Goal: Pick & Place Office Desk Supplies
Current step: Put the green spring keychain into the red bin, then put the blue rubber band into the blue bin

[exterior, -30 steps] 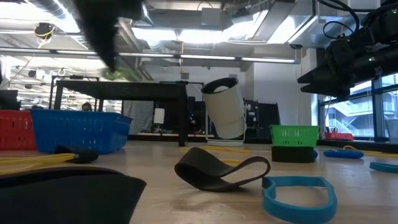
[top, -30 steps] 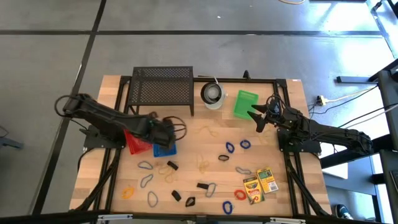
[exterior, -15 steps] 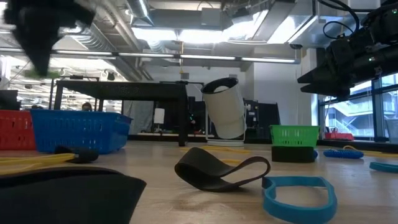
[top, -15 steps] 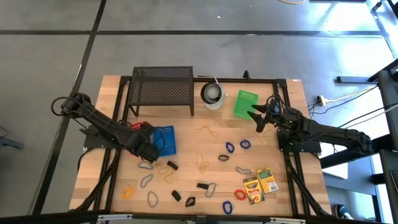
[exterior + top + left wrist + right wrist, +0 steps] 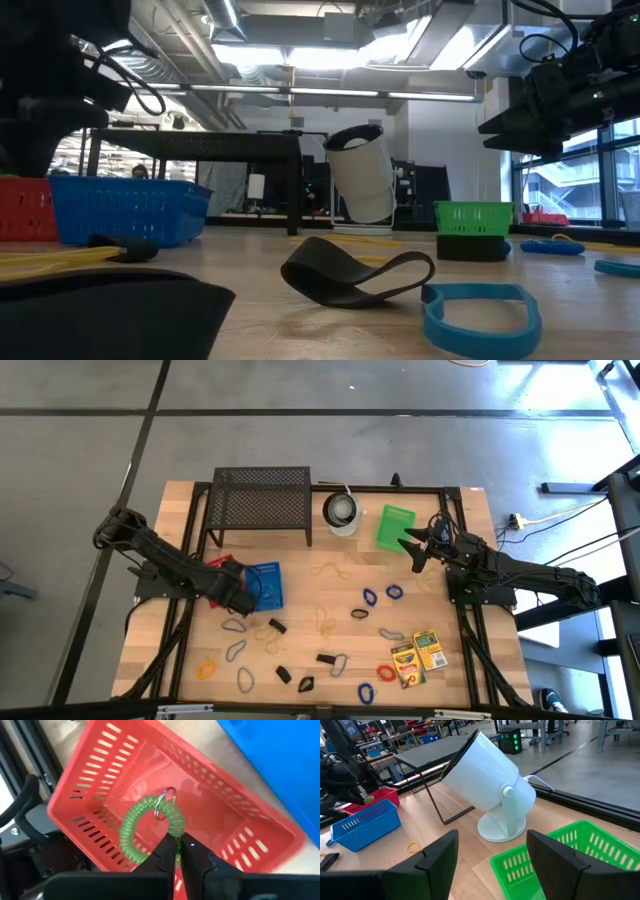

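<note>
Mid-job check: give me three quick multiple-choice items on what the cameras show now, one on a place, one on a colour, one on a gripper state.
1. Where is the left gripper?
A. over the red basket
B. over the green basket
C. under the black rack

2. What colour is the coil keyring it holds?
A. blue
B. green
C. yellow

3. How does the right gripper stand?
A. shut on a crayon box
B. shut on nothing
C. open

Answers: 1 A, the left wrist view looks down into the red basket. 2 B, the coil is green. 3 C, its fingers stand wide apart, nothing between them.
</note>
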Motion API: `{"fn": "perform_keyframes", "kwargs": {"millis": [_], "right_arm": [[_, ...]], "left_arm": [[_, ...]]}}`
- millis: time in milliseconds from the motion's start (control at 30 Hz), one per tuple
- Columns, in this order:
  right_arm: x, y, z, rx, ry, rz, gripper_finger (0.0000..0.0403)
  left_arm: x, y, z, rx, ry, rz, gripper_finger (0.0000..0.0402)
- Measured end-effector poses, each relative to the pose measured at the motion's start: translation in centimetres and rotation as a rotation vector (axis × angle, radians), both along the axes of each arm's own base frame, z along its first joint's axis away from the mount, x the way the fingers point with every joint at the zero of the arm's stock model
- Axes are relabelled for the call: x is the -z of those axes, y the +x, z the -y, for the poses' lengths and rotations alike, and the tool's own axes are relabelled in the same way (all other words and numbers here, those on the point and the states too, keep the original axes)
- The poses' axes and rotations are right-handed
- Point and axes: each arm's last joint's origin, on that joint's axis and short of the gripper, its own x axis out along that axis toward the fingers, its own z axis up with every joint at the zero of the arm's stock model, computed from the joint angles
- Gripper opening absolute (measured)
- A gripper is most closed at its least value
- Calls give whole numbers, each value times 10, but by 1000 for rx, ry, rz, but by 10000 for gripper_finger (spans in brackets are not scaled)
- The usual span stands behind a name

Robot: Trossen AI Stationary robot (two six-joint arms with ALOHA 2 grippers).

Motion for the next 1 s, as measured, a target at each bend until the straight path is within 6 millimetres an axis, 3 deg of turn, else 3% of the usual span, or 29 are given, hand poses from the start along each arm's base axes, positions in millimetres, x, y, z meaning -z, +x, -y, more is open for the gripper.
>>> {"fn": "perform_keyframes", "kwargs": {"millis": [200, 733, 867, 1000], "right_arm": [[0, 0, 0, 0, 0, 0, 237], [0, 0, 0, 0, 0, 0, 237], [0, 0, 0, 0, 0, 0, 237], [0, 0, 0, 0, 0, 0, 237]], "left_arm": [[8, 0, -4, -27, 8, 25, 12], [12, 1, -2, -31, -21, 53, 84], [5, 2, -3, -32, -12, 29, 105], [-15, 8, -3, -9, -10, 4, 123]]}}
